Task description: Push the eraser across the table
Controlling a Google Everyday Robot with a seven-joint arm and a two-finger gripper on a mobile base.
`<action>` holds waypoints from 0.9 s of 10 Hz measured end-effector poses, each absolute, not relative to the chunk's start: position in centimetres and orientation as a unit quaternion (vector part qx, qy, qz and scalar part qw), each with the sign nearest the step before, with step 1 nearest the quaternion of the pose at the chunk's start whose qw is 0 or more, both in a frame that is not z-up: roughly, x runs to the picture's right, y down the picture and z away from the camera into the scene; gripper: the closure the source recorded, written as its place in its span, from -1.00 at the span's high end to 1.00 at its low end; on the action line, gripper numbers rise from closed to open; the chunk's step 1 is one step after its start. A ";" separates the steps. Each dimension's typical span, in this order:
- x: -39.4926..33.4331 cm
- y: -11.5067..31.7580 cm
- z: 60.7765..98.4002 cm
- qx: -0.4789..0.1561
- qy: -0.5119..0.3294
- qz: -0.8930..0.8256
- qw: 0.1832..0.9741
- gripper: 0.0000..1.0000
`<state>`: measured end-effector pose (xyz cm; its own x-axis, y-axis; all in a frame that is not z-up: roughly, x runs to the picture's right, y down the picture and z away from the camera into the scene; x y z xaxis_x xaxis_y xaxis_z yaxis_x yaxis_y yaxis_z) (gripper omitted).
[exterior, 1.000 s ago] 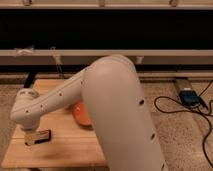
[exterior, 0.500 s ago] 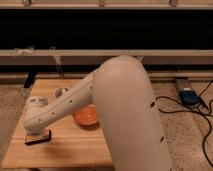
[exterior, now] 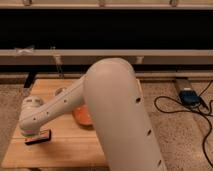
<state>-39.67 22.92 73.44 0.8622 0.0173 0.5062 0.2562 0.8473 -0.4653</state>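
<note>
Where your gripper (exterior: pixel 37 130) sits: low over the table (exterior: pixel 65 150), on the view's left, fingers closed, just above the eraser (exterior: pixel 39 138).
Eraser: small flat block, reddish top, dark edge, near the table's left edge; whether it is pinched, you cannot tell.
Table: light wooden planks.
Nearby: orange bowl (exterior: pixel 81 118) right of the eraser, partly hidden by your arm (exterior: pixel 117 110).
Floor: blue box (exterior: pixel 190 96), dark cables.

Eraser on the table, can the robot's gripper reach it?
Probably yes: the shut gripper sits right over the eraser near the table's front edge, nothing between them; the orange bowl sits apart.
</note>
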 end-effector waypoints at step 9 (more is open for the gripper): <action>-46.9 25.7 74.2 -0.313 -0.271 -0.152 0.898 -1.00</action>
<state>-46.86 25.67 74.16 0.8072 -0.1033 0.5811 0.4420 0.7583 -0.4792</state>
